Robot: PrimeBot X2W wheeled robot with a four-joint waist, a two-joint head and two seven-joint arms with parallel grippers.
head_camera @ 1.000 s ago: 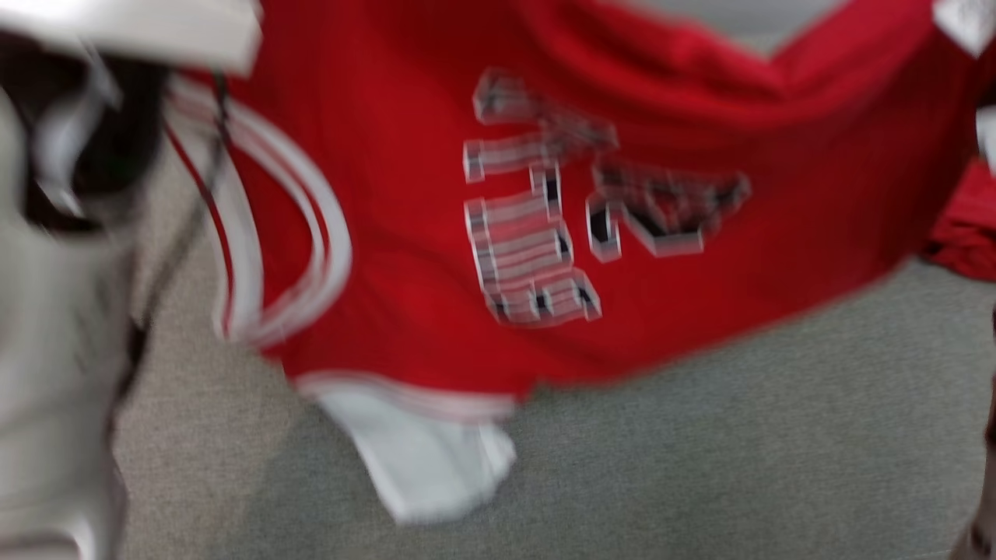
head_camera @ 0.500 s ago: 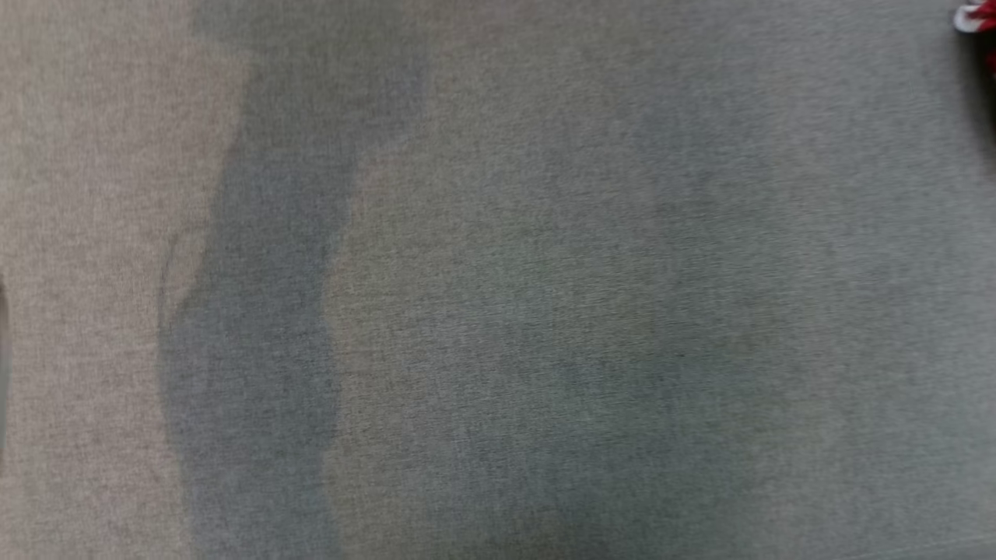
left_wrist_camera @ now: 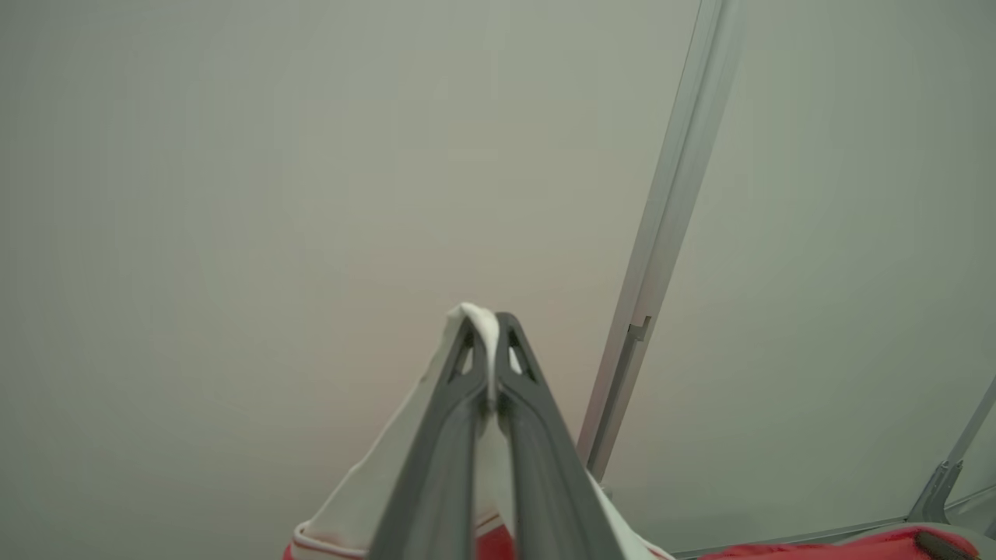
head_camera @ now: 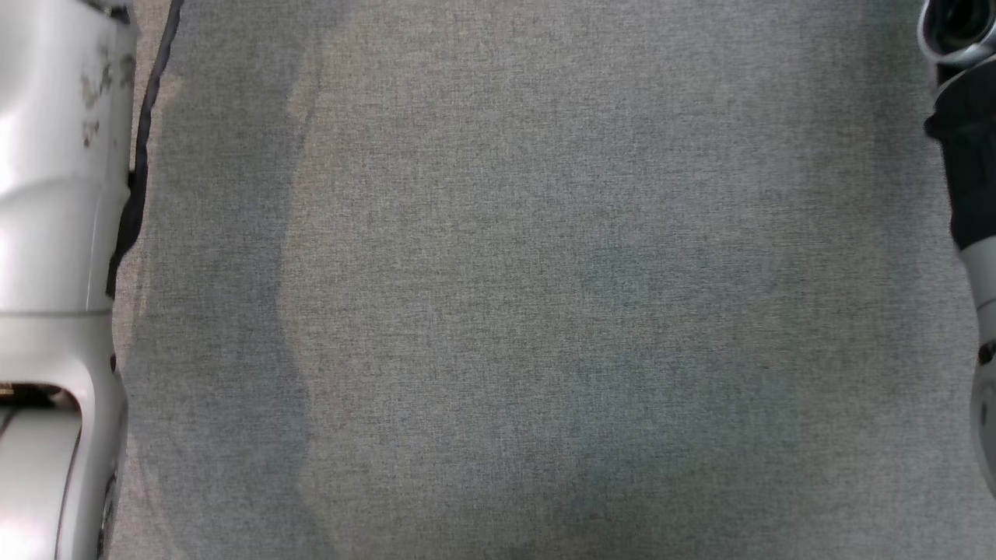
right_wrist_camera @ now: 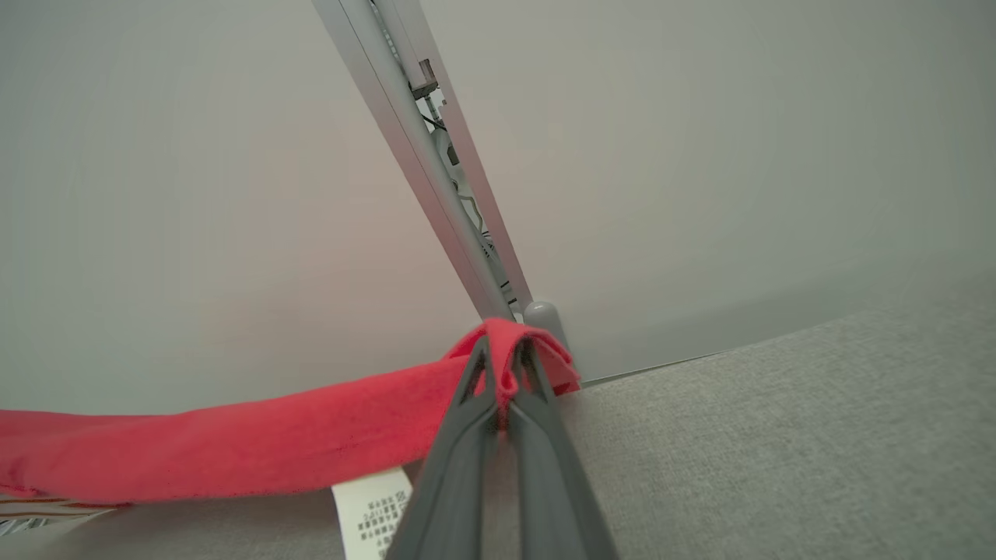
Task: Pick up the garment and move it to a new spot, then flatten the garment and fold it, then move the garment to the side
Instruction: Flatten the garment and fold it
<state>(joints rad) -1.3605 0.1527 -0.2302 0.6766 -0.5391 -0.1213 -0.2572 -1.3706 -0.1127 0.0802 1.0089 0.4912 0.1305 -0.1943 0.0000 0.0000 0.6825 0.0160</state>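
The garment is red with white trim. In the left wrist view my left gripper (left_wrist_camera: 489,330) is shut on a white edge of the garment (left_wrist_camera: 366,498), which hangs down from the fingertips. A bit of red cloth lies at the lower right of that view. In the right wrist view my right gripper (right_wrist_camera: 504,354) is shut on a red fold of the garment (right_wrist_camera: 233,451). From there the cloth stretches away to the left as a taut band, and a white label (right_wrist_camera: 373,505) hangs below it.
The grey cloth table (head_camera: 545,295) spreads below in the head view, with my pale left forearm (head_camera: 54,194) at the left edge and my right forearm (head_camera: 969,179) at the right edge. A metal post (right_wrist_camera: 436,171) and a pale wall stand behind the table's far edge.
One second ago the red garment hung across the head view. It has since left that view, which now shows the bare grey table with both forearms at its sides.
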